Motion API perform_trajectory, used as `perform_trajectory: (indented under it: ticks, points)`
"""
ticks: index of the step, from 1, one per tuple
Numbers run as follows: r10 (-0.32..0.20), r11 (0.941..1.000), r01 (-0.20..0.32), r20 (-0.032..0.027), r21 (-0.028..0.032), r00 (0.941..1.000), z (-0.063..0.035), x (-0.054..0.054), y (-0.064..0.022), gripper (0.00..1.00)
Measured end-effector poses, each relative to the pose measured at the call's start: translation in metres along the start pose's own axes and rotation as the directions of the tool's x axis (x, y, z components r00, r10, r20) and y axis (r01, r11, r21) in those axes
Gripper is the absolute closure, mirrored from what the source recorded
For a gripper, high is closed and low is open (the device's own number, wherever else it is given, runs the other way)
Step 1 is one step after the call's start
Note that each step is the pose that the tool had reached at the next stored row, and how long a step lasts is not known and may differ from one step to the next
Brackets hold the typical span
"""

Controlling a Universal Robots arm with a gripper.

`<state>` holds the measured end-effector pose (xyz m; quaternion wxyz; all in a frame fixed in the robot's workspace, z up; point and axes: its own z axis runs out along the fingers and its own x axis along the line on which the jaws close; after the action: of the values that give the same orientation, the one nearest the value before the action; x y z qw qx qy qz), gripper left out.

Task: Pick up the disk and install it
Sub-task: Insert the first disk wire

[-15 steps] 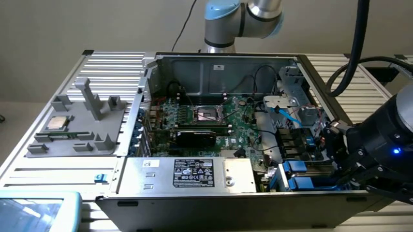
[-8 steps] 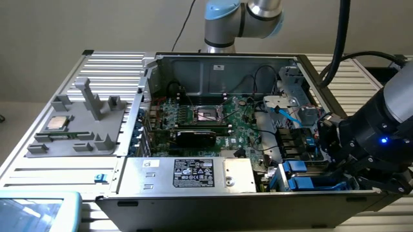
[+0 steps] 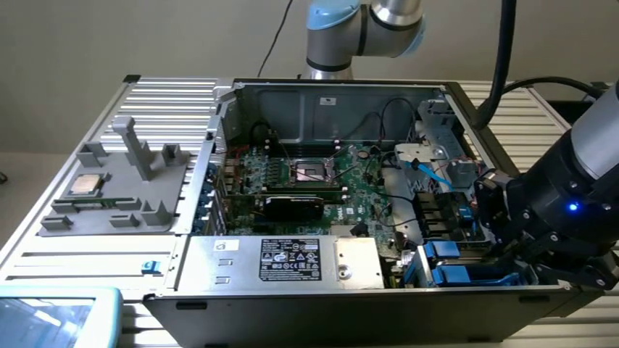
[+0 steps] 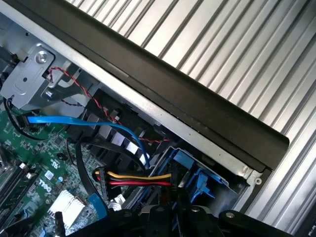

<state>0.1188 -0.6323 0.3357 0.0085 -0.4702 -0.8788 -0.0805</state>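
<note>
Exterior view: end effector (image 3: 530, 262) at drive bay (image 3: 428, 217).
It hangs just over the blue-bracketed disk (image 3: 474, 276); its fingers are clamped nearly shut.

Robotics laboratory bench: an open computer tower (image 3: 329, 98) on a slatted aluminium table (image 3: 164, 90), grey parts fixture (image 3: 121, 192) at nine o'clock.
</note>
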Motion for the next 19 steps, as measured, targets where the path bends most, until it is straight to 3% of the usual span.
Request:
perform_trajectory:
  ticks: [1,2,9,14,18,19]
  points:
    - [-0.001,1.0,0.001,0.0089,0.006,1.0,0.0,0.0002,0.0001,0.83]
    - [-0.001,1.0,0.001,0.0128,0.0085,0.9999,0.0002,0.0004,0.0002,0.83]
    - [0.001,0.9999,-0.001,0.0175,0.0113,0.9998,0.0001,0.0008,0.0005,0.83]
    - [0.006,0.9997,-0.007,0.04,0.0251,0.9992,0.0002,0.0008,0.0005,0.83]
    - [0.006,0.9996,-0.007,0.0412,0.0264,0.9991,0.0003,0.0007,0.0004,0.83]
    - [0.009,0.9995,-0.011,0.04,0.0295,0.9992,0.0002,0.0008,0.0004,0.83]
